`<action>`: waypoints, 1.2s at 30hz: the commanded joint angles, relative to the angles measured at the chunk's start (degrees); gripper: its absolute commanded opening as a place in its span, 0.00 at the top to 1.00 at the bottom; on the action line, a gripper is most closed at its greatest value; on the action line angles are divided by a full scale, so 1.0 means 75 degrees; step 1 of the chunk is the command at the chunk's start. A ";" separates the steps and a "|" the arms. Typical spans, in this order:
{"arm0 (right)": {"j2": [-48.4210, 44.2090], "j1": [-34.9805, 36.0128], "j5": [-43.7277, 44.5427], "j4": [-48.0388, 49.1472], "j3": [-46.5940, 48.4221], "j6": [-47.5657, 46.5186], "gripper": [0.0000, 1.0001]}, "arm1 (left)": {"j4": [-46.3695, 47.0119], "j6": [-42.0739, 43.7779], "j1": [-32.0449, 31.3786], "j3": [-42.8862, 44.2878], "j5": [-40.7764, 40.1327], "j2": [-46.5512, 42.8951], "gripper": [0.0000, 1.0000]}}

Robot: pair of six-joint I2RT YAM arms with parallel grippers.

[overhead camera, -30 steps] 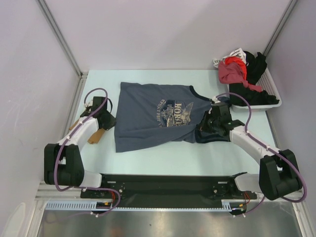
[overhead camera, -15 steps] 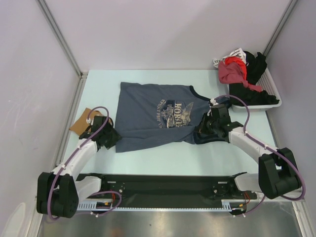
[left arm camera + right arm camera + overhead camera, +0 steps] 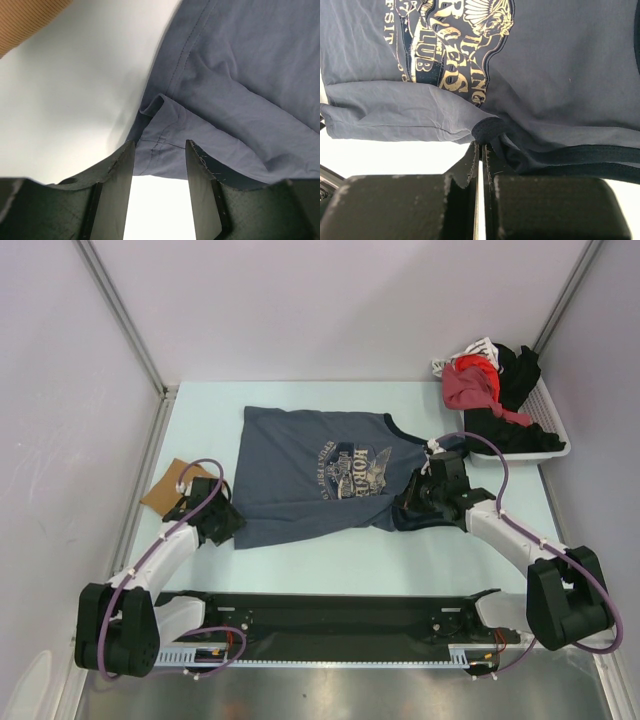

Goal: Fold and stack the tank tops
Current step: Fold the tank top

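Observation:
The slate-blue tank top lies spread on the table, printed side up, neck towards the right. The tan-brown tank top lies folded small at the left. My left gripper is open at the blue top's near-left hem corner; in the left wrist view the corner lies between the open fingers, and the tan top shows at the upper left. My right gripper is shut on the blue top's dark-trimmed near armhole edge, seen pinched at the tips of my right gripper.
A white tray at the back right holds a heap of red, black and white clothes. Walls close in the table at the left, back and right. The black base rail runs along the near edge.
My left arm left the tan top and swung towards the near edge to the blue top's hem corner, uncovering the tan top. The right gripper barely moved.

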 commanded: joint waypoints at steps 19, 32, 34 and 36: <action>-0.0097 -0.0006 -0.0116 0.0204 0.0003 -0.0143 0.97 | 0.0675 0.0335 -0.0329 -0.0439 0.0338 0.0160 0.79; -0.1408 0.0509 -0.0092 -0.0370 -0.1003 0.0371 0.98 | -0.0203 -0.0285 -0.0505 -0.0650 0.0443 -0.1665 1.00; -0.1817 0.0755 -0.0046 -0.0521 -0.1295 0.0536 0.97 | -0.0389 -0.0531 -0.0505 -0.0639 0.0514 -0.2052 1.00; -0.2123 0.0908 -0.0010 -0.0674 -0.1472 0.0759 0.97 | -0.0542 -0.0637 -0.0505 -0.0569 0.0514 -0.2323 1.00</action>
